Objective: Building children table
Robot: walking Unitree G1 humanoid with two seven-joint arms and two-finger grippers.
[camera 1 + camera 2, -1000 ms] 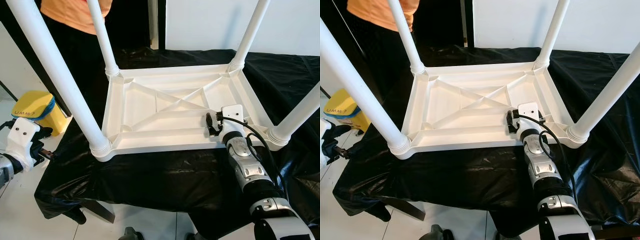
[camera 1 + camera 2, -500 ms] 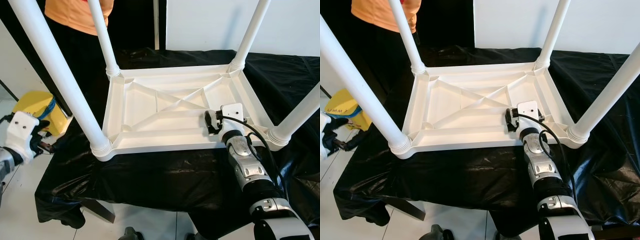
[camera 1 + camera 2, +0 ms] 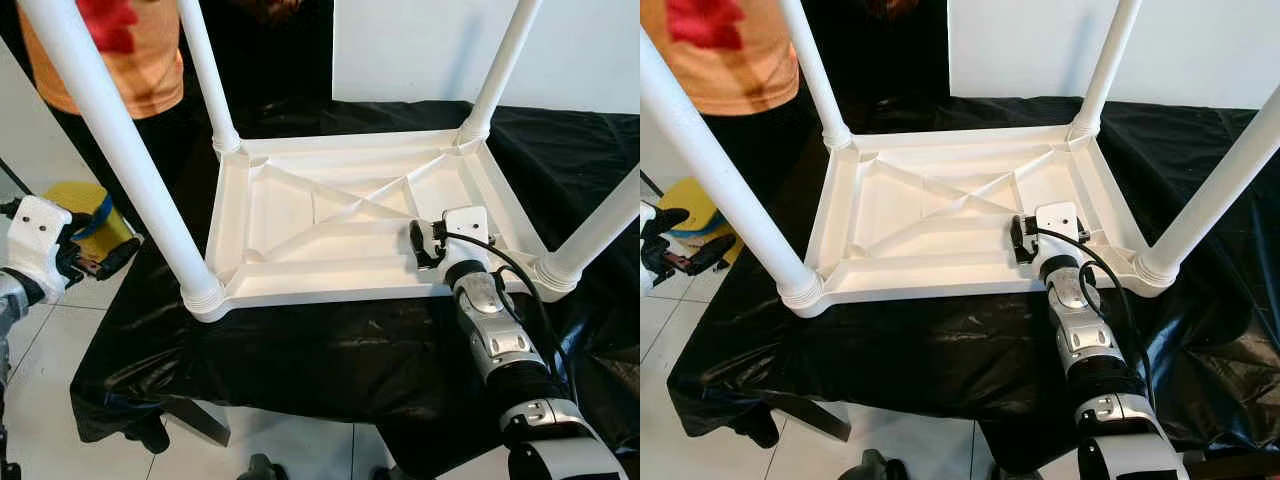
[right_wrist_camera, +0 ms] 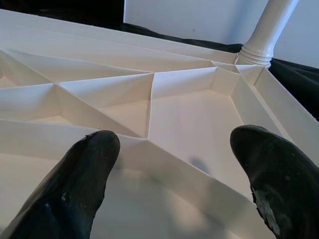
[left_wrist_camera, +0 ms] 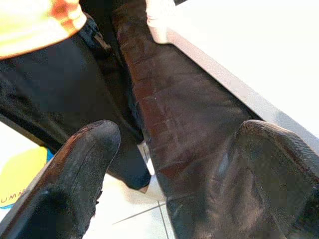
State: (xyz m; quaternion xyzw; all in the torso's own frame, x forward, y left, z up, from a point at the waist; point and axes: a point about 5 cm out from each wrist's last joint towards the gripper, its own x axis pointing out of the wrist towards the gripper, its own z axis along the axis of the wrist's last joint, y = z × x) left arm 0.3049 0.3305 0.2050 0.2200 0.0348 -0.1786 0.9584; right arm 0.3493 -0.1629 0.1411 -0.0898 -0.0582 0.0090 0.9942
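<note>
Black fingers, right: right gripper (image 3: 424, 243) hangs spread apart over the near right part of the table's underside, gripping nothing; in the right wrist view its two fingertips (image 4: 79, 174) stand wide apart above a raised white rib.
Right arm: silver arm (image 3: 495, 335) reaches up from the near edge, crossing the black cloth and the table's near rim.
Table: white plastic children's table (image 3: 300, 215) lies upside down on the black cloth, ribbed underside up, directly beneath and ahead of the right gripper.
Ribs: diagonal ribs (image 4: 149, 102) meet in the middle of the underside, just beyond the right gripper's fingers.
Legs: four white legs stand upward from the corners; near right leg (image 3: 595, 235) rises just beside the right arm, near left leg (image 3: 125, 160) at the opposite near corner, far left leg (image 3: 208, 75) and far right leg (image 3: 498, 65) behind.
Black fingers, left: left gripper (image 3: 95, 262) hovers off the left edge of the cloth, well apart from the table, its fingers (image 5: 75, 169) parted and holding nothing.
Cloth: black cloth (image 3: 300, 350) covers the supporting surface and drapes over its near edge.
Yellow thing: yellow object (image 3: 75, 205) sits on the floor beyond the left gripper.
Person: person in an orange top (image 3: 150, 75) stands behind the far left corner.
Floor: pale tiles (image 3: 40, 400).
</note>
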